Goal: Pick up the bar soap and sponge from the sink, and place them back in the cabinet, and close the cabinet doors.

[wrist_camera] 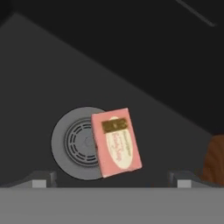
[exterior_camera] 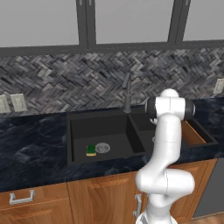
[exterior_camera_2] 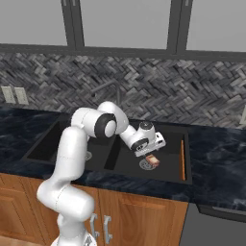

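The pinkish bar soap (wrist_camera: 116, 142) lies flat on the floor of the black sink's (exterior_camera_2: 144, 178) right basin, overlapping the round silver drain (wrist_camera: 81, 142). My gripper (wrist_camera: 113, 179) hangs open just above it, with the soap below the gap between its widely spread fingertips (wrist_camera: 41, 178). From the right base view, the gripper (exterior_camera_2: 150, 153) points down at the soap (exterior_camera_2: 153, 159). The green and yellow sponge (exterior_camera: 91, 150) rests in the left basin beside its drain (exterior_camera: 102, 148). The cabinet and its doors are in view below the sink.
A dark faucet (exterior_camera: 127, 94) stands behind the divider between the basins. A brown wooden board (exterior_camera_2: 182, 158) leans along the right basin's right wall. Black marble counter (exterior_camera: 30, 144) flanks the sink. Grey-framed frosted-glass cabinets (exterior_camera: 43, 22) hang overhead.
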You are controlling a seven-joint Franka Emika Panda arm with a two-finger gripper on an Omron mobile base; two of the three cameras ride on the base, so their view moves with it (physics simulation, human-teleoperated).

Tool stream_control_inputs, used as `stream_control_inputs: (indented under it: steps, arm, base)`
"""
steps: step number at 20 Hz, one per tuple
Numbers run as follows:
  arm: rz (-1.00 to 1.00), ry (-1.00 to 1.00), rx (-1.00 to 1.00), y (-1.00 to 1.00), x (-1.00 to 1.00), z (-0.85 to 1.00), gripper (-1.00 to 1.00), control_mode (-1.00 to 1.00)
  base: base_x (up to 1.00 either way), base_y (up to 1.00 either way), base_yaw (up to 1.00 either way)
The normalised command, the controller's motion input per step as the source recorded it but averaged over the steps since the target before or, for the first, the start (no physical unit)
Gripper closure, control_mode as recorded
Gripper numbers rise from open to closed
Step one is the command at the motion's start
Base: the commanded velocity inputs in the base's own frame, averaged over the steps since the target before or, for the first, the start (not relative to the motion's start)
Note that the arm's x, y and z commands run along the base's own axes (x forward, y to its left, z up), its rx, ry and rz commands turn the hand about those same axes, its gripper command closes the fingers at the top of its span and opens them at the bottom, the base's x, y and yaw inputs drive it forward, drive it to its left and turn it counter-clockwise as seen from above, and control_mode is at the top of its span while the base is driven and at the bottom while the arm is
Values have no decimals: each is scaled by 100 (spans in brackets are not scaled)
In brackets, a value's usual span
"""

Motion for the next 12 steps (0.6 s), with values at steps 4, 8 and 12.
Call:
stream_control_inputs:
  steps: [4, 8, 12]
  arm:
    - [0, 1, 0, 0, 2, -33, -100, -100]
    - [0, 2, 0, 0, 4, -33, -100, -100]
    - [0, 0, 0, -4, 8, -7, -100, -100]
  base:
    - [0, 0, 0]
    - [0, 0, 0]
    - [0, 0, 0]
